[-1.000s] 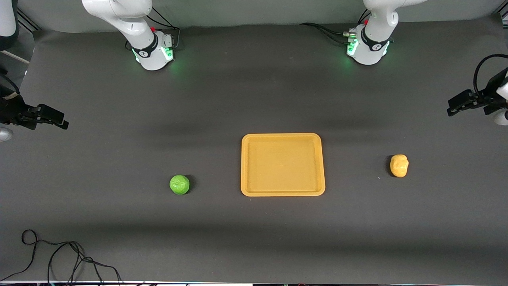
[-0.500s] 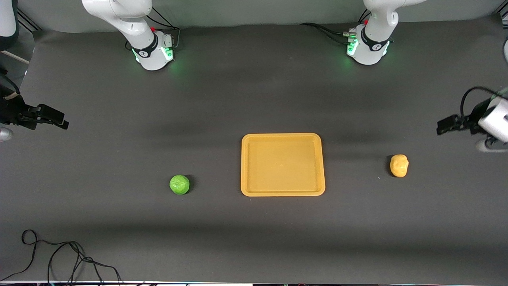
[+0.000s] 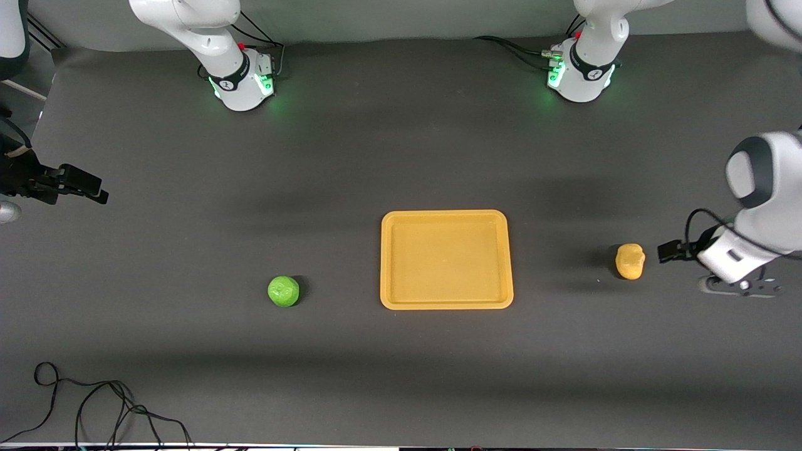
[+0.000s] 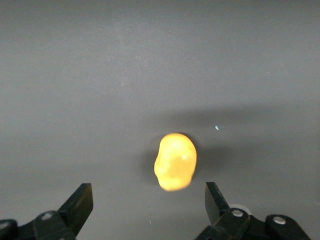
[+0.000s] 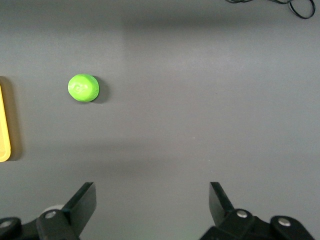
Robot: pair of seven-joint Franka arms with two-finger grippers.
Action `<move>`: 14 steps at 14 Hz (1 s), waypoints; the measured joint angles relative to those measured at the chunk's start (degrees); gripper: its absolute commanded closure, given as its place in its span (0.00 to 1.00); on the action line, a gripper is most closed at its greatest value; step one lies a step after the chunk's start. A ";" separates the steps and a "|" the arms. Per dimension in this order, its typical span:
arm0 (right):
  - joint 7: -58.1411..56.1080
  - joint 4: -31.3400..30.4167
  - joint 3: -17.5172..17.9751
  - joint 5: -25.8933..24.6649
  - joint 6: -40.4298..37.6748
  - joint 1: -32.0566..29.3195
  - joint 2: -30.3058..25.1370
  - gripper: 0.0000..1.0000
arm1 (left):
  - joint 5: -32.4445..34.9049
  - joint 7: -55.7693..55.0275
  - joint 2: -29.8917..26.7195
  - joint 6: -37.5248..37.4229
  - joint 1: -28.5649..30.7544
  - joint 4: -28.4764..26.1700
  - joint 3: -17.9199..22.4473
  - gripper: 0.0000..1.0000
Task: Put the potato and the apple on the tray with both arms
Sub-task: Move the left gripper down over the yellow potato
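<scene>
The orange-yellow tray (image 3: 446, 259) lies flat at mid-table with nothing on it. The lumpy yellow potato (image 3: 630, 261) rests on the mat toward the left arm's end. The green apple (image 3: 284, 291) rests toward the right arm's end. My left gripper (image 3: 666, 252) hangs open over the mat right beside the potato. In the left wrist view the potato (image 4: 175, 162) lies just ahead of the open left gripper (image 4: 148, 201), not between its fingers. My right gripper (image 3: 93, 189) waits open over the table's edge, far from the apple (image 5: 83, 88); its own view shows the gripper (image 5: 152, 201) holding nothing.
A loose black cable (image 3: 94, 404) lies near the front edge at the right arm's end. The two arm bases (image 3: 241, 81) (image 3: 579, 72) stand along the back. A strip of the tray's rim (image 5: 4, 125) shows in the right wrist view.
The left arm has swung down and inward from the table's end, bringing its open gripper next to the potato. The right arm, the apple, the potato and the tray have not moved.
</scene>
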 measured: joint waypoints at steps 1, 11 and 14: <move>0.00 -0.01 0.00 0.00 0.00 0.00 0.00 0.00 | 0.17 0.03 1.15 1.05 0.00 -0.44 0.01 0.00; 0.00 -0.02 0.00 0.00 -0.09 0.00 0.00 0.00 | 0.55 0.16 4.61 18.12 1.11 -10.17 0.27 0.00; -0.01 -0.06 0.00 0.00 -0.25 0.00 0.00 0.00 | 0.53 0.08 5.14 18.50 1.55 -10.72 0.26 0.00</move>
